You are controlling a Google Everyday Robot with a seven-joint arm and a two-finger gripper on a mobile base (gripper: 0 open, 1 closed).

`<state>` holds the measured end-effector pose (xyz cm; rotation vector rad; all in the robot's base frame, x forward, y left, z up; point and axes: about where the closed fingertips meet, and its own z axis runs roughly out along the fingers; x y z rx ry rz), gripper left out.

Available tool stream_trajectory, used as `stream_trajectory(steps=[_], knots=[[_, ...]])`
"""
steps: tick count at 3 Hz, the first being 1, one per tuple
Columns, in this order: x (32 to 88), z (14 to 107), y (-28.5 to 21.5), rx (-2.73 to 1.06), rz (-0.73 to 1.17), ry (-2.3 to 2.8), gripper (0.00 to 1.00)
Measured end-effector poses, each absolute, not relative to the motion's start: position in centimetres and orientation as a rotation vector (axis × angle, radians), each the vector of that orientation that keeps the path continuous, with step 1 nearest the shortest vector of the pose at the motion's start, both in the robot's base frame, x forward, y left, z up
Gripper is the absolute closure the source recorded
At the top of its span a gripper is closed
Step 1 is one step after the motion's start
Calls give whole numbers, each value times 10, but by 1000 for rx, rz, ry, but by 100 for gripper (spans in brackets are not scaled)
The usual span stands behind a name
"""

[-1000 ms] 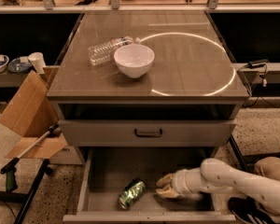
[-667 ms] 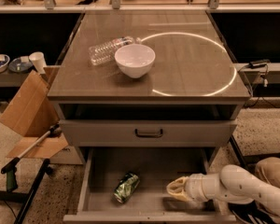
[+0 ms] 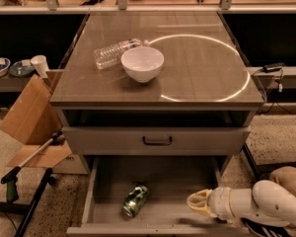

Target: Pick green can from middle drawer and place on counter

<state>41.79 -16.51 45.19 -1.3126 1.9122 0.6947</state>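
Note:
The green can [image 3: 135, 200] lies on its side on the flat grey floor of the pulled-out middle drawer [image 3: 167, 179], left of centre and near the front. My gripper [image 3: 200, 203], cream-coloured on a white arm, reaches in from the lower right and hangs over the drawer's right front part. It is a can's length or more to the right of the can and not touching it. The glossy counter [image 3: 197, 78] tops the cabinet and shows a bright ring reflection.
A white bowl [image 3: 142, 63] and a clear plastic bottle [image 3: 113, 52] lying on its side sit on the counter's left half. A closed drawer front with a black handle [image 3: 157, 141] is above the open drawer. A cardboard box [image 3: 29, 117] and a grabber tool [image 3: 24, 164] stand at the left.
My gripper has drawn back to the right and toward the drawer's front, away from the can. The can has shifted slightly and stays on the drawer floor.

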Motion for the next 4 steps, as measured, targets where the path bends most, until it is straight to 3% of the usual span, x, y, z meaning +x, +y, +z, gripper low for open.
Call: stream_trajectory(steps=[4], knots=[[401, 538, -140, -1366, 655, 1841, 100]])
